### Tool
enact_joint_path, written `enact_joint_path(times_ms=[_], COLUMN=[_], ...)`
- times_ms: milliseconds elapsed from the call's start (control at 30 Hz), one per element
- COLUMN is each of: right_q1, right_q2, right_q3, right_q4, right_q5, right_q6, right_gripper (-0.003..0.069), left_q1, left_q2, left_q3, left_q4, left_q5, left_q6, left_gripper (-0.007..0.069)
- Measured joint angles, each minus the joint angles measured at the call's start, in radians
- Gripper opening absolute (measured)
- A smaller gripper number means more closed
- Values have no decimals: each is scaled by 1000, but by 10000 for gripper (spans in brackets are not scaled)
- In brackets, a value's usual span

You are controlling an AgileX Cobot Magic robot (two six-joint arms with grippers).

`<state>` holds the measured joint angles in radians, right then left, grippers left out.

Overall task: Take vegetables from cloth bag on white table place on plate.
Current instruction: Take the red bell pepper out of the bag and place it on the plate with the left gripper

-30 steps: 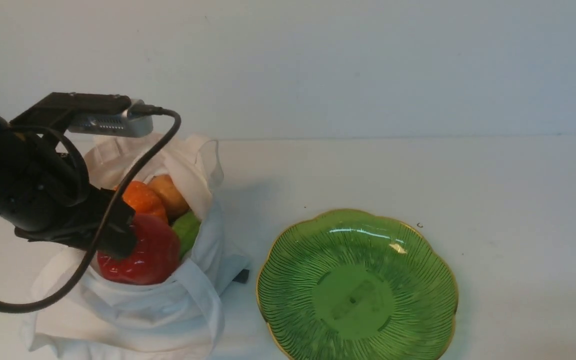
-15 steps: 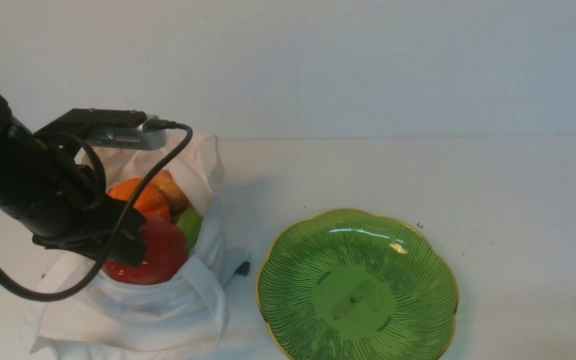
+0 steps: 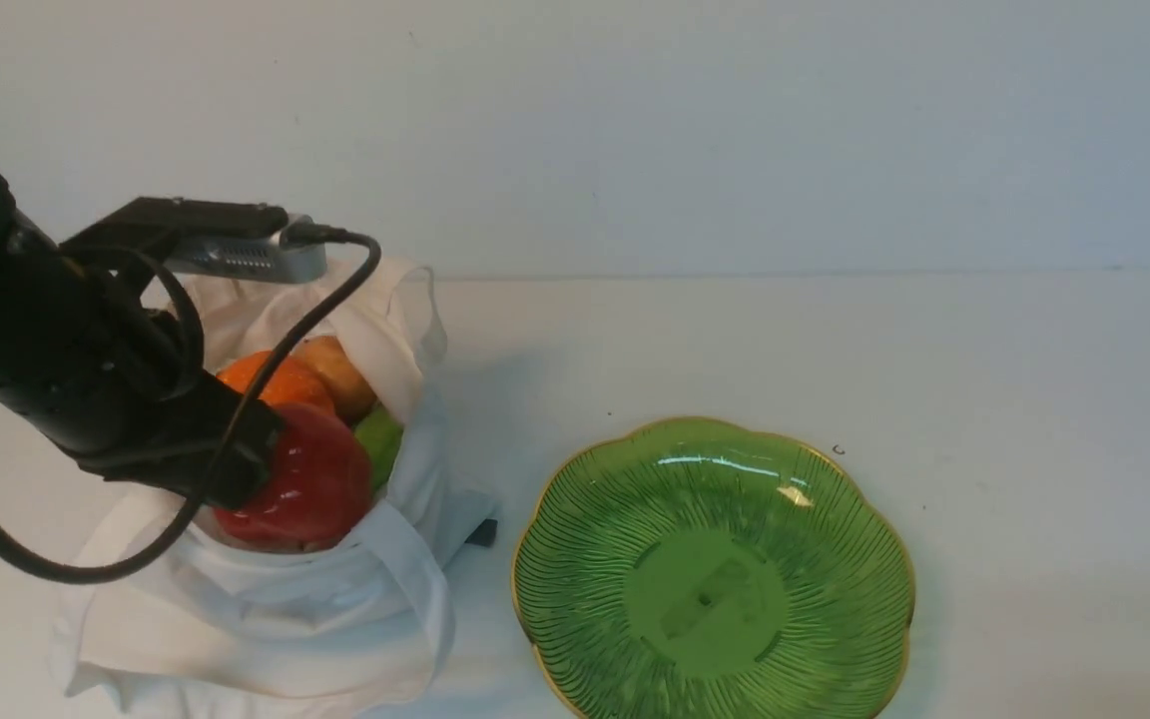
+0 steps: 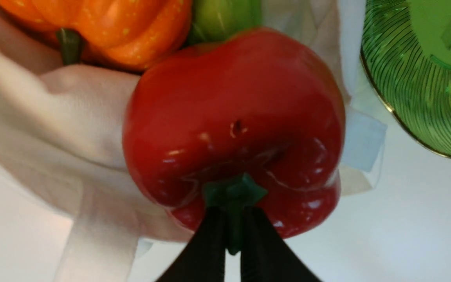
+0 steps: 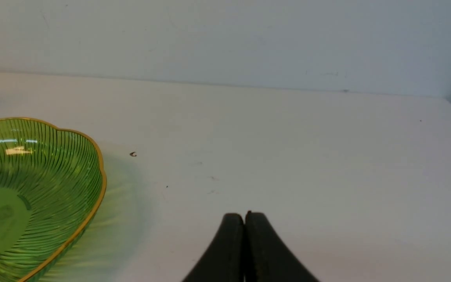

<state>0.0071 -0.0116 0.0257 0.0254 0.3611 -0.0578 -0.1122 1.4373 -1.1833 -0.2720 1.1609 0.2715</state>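
At the plate's nine o'clock, the left claw (image 4: pixel 233 229) is pinching the green stem (image 4: pixel 234 196) of the red bell pepper (image 4: pixel 233 117), its tips nearly together, while the pepper is resting in the mouth of the cloth bag (image 3: pixel 286 599). The right claw (image 5: pixel 244 219) is pressing its tips together. The plate (image 3: pixel 705 599) is sitting at the bag's three o'clock. Beyond the pepper, at twelve o'clock, the orange pumpkin (image 3: pixel 286 384) is nestling.

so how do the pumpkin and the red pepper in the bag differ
The pumpkin is orange with ribbed sides, while the pepper is red with smooth, bulging lobes.
The pepper's green stem is pinched in the left hand; the pumpkin's dark stem is free.
Both are glossy and stemmed.
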Motion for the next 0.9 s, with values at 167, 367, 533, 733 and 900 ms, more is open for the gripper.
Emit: enact_joint_path(times_ms=[167, 367, 533, 733, 900], right_q1=[0, 0, 0, 0, 0], right_q2=[0, 0, 0, 0, 0], right_q3=[0, 0, 0, 0, 0], right_q4=[0, 0, 0, 0, 0], right_q5=[0, 0, 0, 0, 0], right_q6=[0, 0, 0, 0, 0], right_gripper=[-15, -15, -15, -15, -15], left_q1=[0, -13, -155, -402, -569], left_q2=[-3, -80, -141, -83, 106], left_q3=[-64, -78, -85, -85, -85], left_q4=[-16, -84, -110, -100, -79], left_q5=[54, 66, 70, 24, -95], left_q6=[0, 0, 7, 8, 8], left_gripper=[19, 19, 19, 19, 19])
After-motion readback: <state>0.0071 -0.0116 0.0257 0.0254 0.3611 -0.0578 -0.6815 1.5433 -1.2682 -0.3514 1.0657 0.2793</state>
